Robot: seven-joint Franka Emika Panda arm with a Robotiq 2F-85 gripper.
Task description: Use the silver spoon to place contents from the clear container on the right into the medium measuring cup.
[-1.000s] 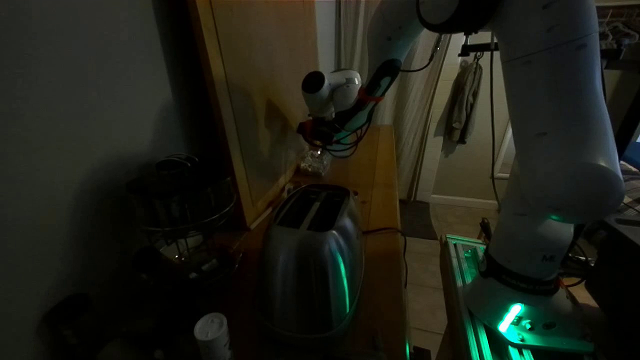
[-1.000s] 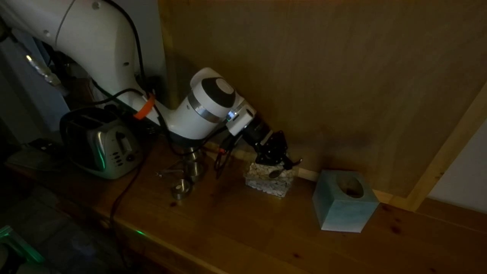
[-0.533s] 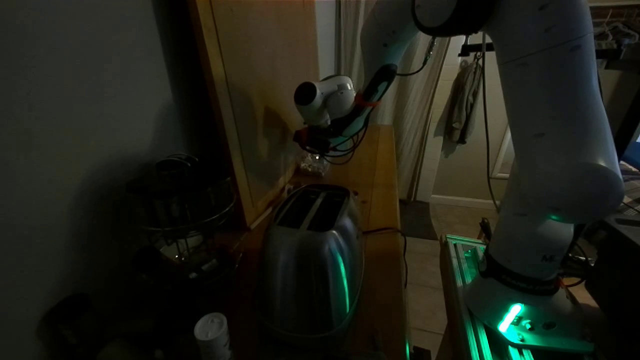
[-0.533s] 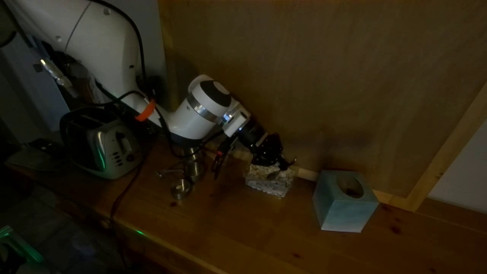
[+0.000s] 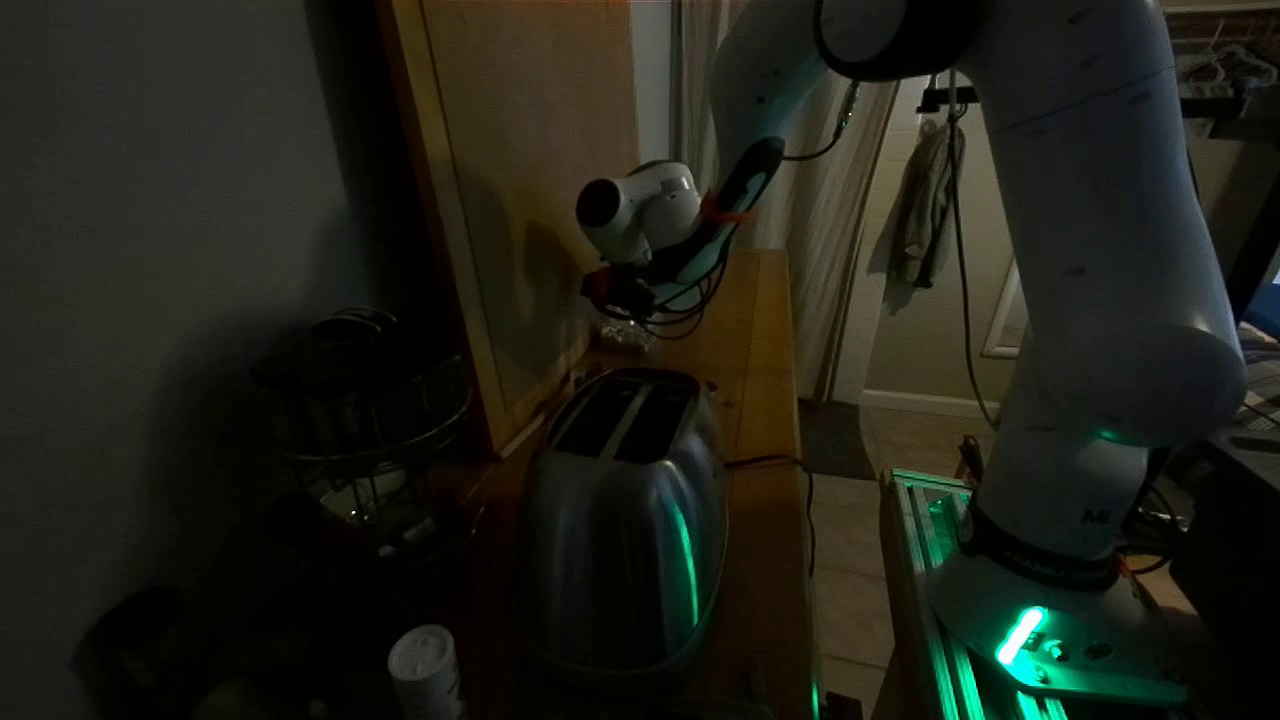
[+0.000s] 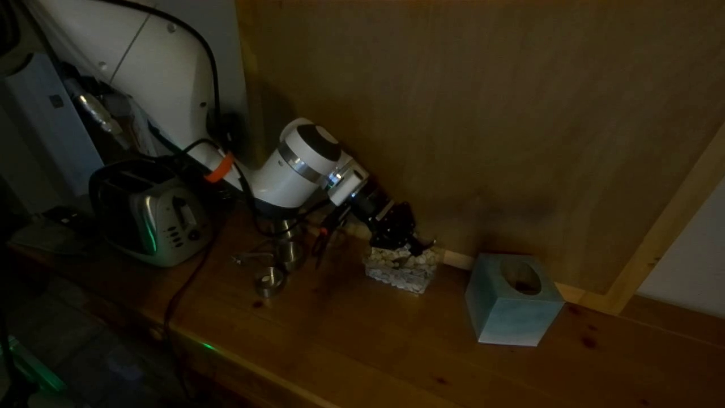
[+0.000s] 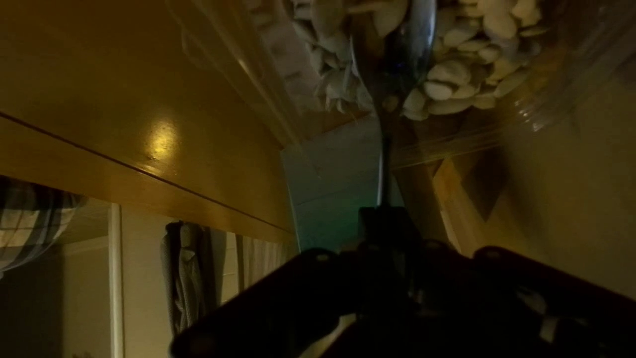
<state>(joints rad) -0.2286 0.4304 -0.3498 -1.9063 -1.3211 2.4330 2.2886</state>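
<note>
a wooden table (image 6: 368,351) spreads beneath the gripper (image 7: 383,220), and a wooden board (image 6: 510,141) stands upright close beside it. near the gripper, ahead of it, is a pale blue box (image 6: 512,317), open at the top. well behind the gripper, in both exterior views, sits a toaster (image 5: 630,540); beside it a dark cord (image 6: 169,311) drops over the table's edge. farther back from the gripper is a white canister (image 5: 425,665). off the table, well apart from the gripper, hang a curtain (image 5: 830,250) and a grey cloth (image 5: 930,210).
</note>
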